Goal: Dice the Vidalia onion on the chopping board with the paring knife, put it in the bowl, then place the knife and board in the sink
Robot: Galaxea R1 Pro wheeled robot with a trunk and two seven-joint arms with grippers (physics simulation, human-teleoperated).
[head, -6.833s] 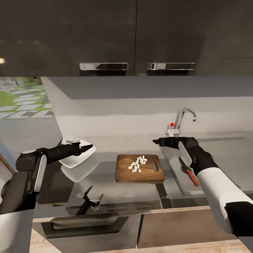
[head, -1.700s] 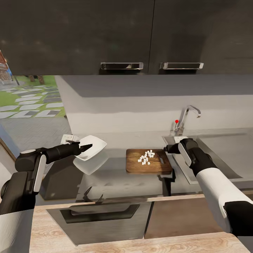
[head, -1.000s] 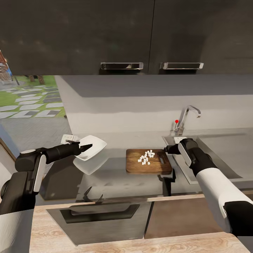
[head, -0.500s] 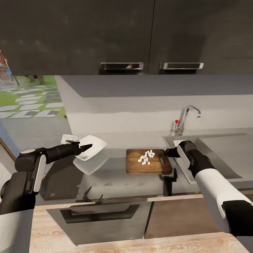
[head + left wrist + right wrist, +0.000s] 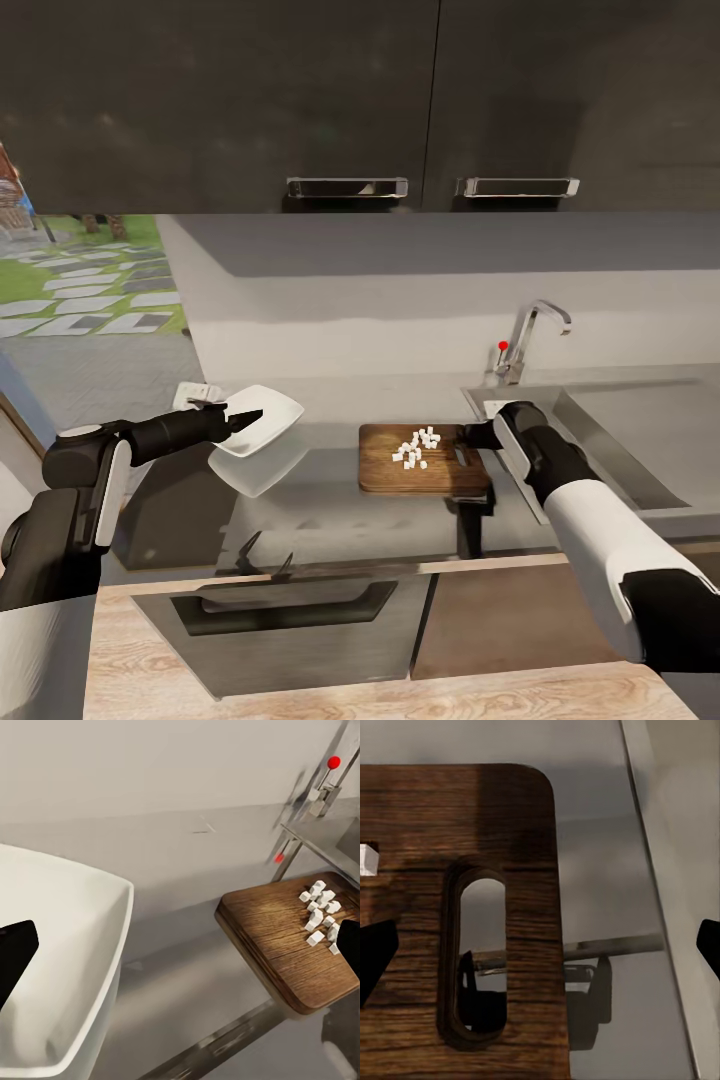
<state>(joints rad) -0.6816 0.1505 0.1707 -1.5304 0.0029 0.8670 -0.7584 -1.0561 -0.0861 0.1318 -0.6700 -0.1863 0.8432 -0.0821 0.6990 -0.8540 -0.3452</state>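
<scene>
the rectangular brown wooden chopping board (image 5: 424, 459) lies flat on the glossy grey countertop (image 5: 320, 490), just left of the matte grey metal sink (image 5: 640, 440), with its slot-shaped handle hole (image 5: 480, 952) at the end nearest the sink. a small heap of white diced onion cubes (image 5: 416, 447) sits on the board's middle. the right gripper (image 5: 470, 436) hangs low over the handle end of the board; in the right wrist view its two dark fingertips (image 5: 375, 952) stand wide apart on either side of the slot, holding nothing. well to the left, the left gripper (image 5: 246, 418) hangs open over the shallow glossy white bowl (image 5: 262, 420), which stands on the countertop with its reflection showing beneath. the chrome curved tap with its red knob (image 5: 503, 346) stands behind the sink, under dark glossy wall cabinets (image 5: 360, 100).
</scene>
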